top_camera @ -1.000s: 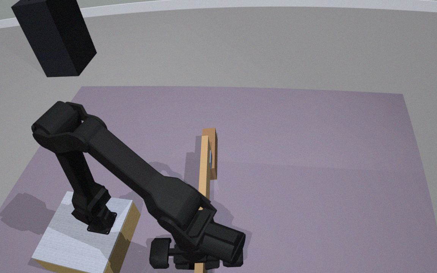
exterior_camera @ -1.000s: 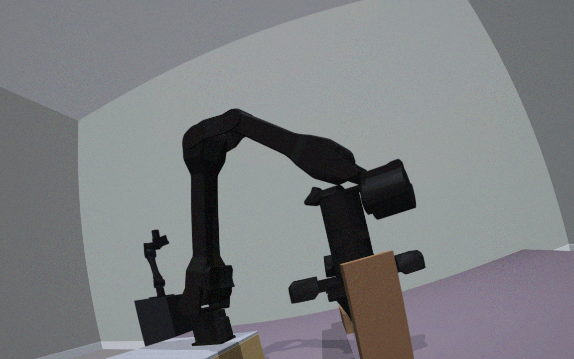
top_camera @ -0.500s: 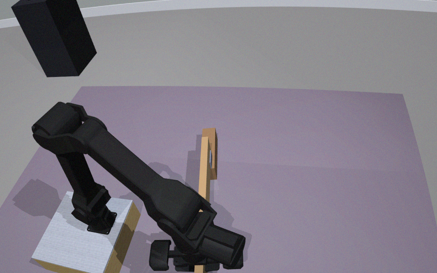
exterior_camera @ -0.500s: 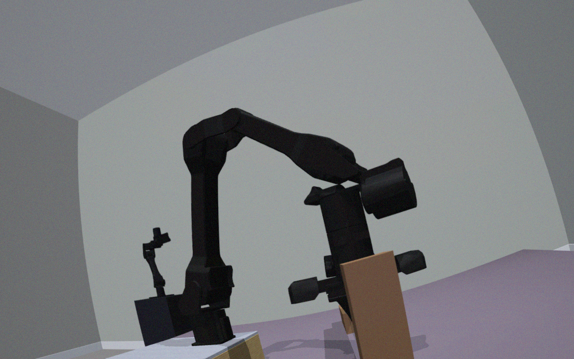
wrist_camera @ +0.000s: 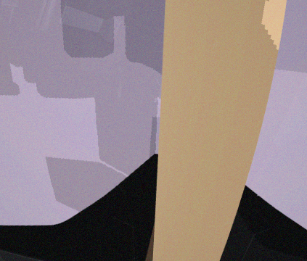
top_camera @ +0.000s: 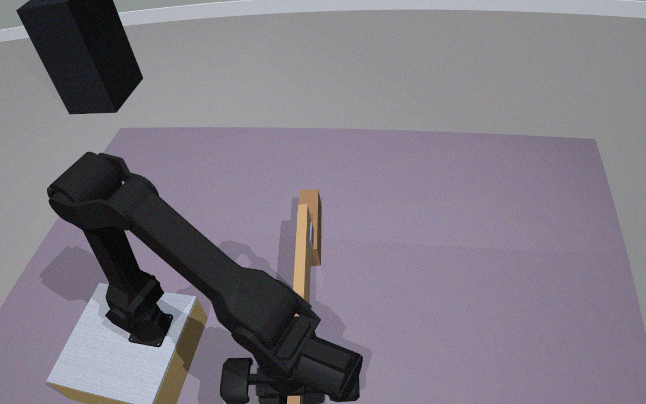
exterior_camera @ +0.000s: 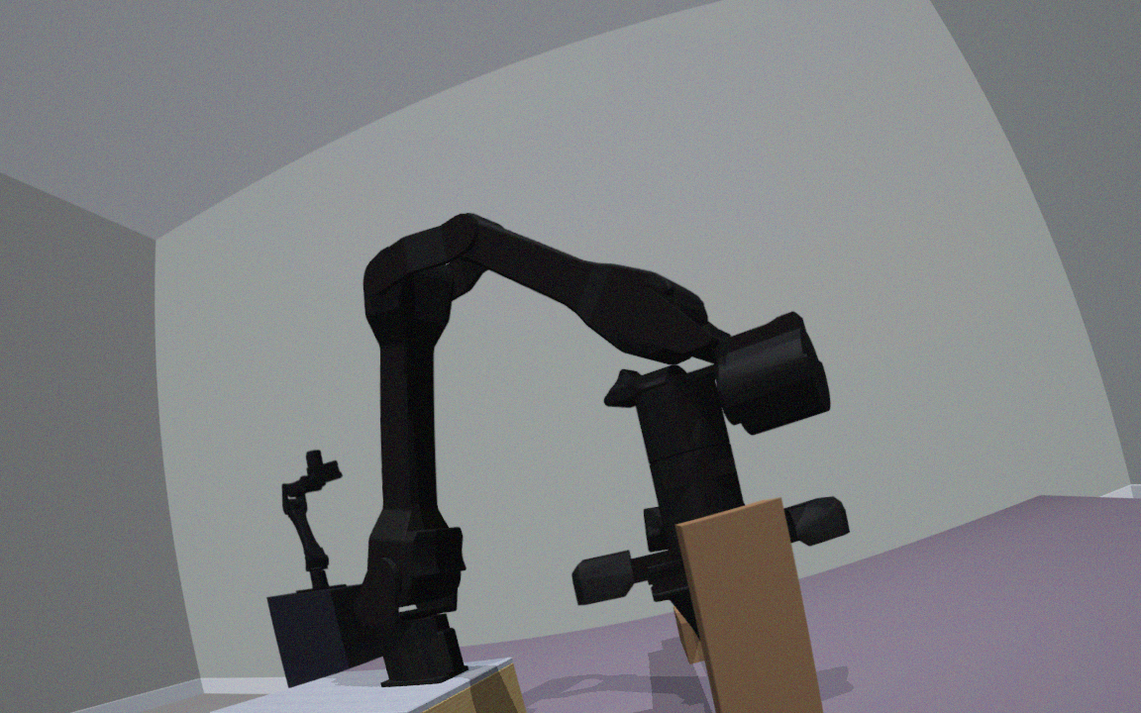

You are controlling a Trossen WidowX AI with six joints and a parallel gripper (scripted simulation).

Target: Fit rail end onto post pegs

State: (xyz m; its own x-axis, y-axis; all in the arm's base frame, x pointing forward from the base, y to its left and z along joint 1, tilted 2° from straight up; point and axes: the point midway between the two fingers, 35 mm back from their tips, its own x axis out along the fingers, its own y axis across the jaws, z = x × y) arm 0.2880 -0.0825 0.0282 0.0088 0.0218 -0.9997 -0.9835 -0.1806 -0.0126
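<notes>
The long pale rail (top_camera: 301,261) (wrist_camera: 211,109) runs from the footboard block (top_camera: 316,221) towards the bottom edge of the top view. The block also shows small in the exterior view (exterior_camera: 688,640). The rail's far end overlaps the block's left side in view, with the blue-grey bracket (top_camera: 311,234) showing just right of it; whether it is seated cannot be told. My gripper (top_camera: 292,391) (wrist_camera: 181,164) is shut on the rail, one black finger on each side. The post (exterior_camera: 748,602) stands in front of my gripper in the exterior view. Pegs, holes and the rail's near end are hidden.
My arm's base stands on a pale-topped box (top_camera: 114,346) left of the rail. A large black box (top_camera: 69,55) stands beyond the purple mat (top_camera: 466,201). Another small black arm (exterior_camera: 299,518) shows at the far left in the exterior view.
</notes>
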